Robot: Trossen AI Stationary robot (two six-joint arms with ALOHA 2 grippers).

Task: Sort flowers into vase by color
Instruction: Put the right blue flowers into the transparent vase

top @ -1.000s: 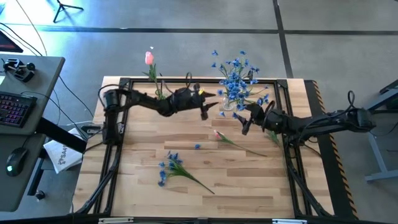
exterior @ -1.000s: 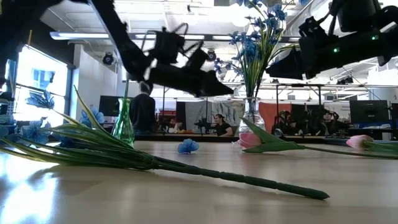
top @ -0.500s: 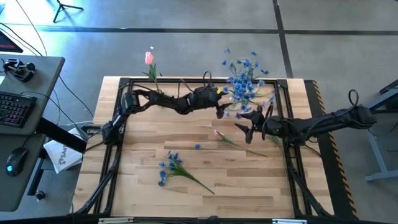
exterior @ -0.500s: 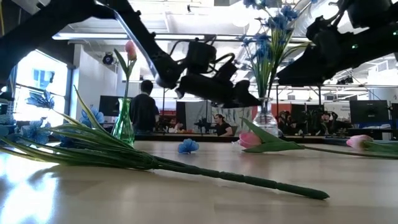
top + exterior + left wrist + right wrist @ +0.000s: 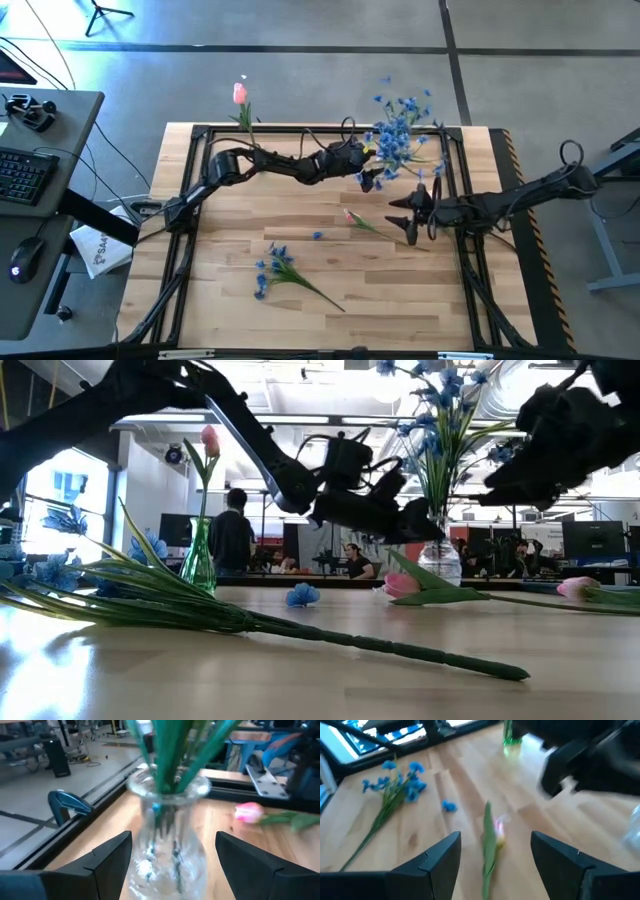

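Observation:
A clear glass vase (image 5: pixel 170 820) holding blue flowers (image 5: pixel 400 130) stands at the table's far side, right of the middle. My left gripper (image 5: pixel 374 180) is open, reaches in level from the left, and has the vase's body between its fingers. A green vase (image 5: pixel 198 560) with one pink tulip (image 5: pixel 240 94) stands at the far left. Another pink tulip (image 5: pixel 352 216) lies flat on the table near the middle. My right gripper (image 5: pixel 406 214) hovers open just right of it and touches nothing. A blue spray (image 5: pixel 274 268) lies nearer the front edge. My left gripper has the clear vase's body (image 5: pixel 150 835) between its open fingers, coming at it level from the table's left. In the wrist view a gap shows on each side of the glass. Whether any part of the gripper touches the vase, I cannot tell.
A loose blue blossom (image 5: pixel 317 236) lies between the tulip and the spray. A second pink bud (image 5: pixel 578 588) lies at the right, under the right arm. A black frame (image 5: pixel 300 130) runs around the table's edges. Bare wood lies at the near right.
My left gripper has reached toward the table's right and sunk a little, up to the clear vase. The vase and its blue flowers have shifted toward the right. My right gripper has drawn back toward the near right and rolled, staying open.

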